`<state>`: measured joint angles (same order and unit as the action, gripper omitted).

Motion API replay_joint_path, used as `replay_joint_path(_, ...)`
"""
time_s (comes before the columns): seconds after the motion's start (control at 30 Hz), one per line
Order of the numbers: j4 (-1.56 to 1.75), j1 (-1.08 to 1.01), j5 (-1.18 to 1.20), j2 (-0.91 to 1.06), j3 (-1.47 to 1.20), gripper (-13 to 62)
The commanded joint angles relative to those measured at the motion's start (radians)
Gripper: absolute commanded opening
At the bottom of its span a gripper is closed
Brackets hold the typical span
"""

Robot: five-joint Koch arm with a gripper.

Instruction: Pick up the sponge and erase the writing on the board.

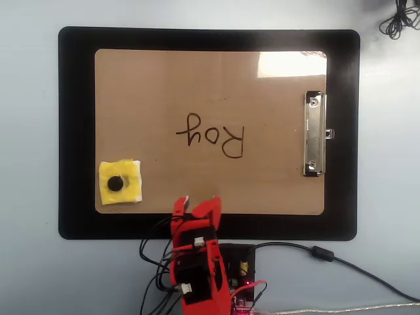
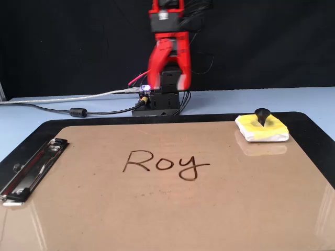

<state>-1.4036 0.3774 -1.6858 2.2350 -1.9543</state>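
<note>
The yellow sponge with its black knob lies on the tan board, at the lower left corner in the overhead view. The dark writing "Roy" sits mid-board. My red gripper hovers raised over the board's near edge by the arm's base, to the right of the sponge in the overhead view. Its jaws stand apart with nothing between them, and it is slightly motion-blurred.
A black mat lies under the board on a pale blue table. A silver clip is on the board's short edge. Cables run from the base; a wire bundle lies in the far corner.
</note>
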Motion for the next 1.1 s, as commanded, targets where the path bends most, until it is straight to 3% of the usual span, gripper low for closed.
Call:
replay_joint_path(0.0, 0.272, 0.187, 0.005, 0.009, -0.011, 32.7)
replay_joint_path(0.23, 1.319, 0.468, -0.002, -0.014, -0.483, 32.5)
replay_joint_path(0.33, 1.549, 0.538, -0.003, -0.114, -0.555, 32.5)
replay_joint_path(0.6, 1.764, 0.578, 0.002, -0.414, -0.551, 32.6)
replay_joint_path(1.07, 1.816, 0.681, -0.005, -0.482, -0.557, 32.6)
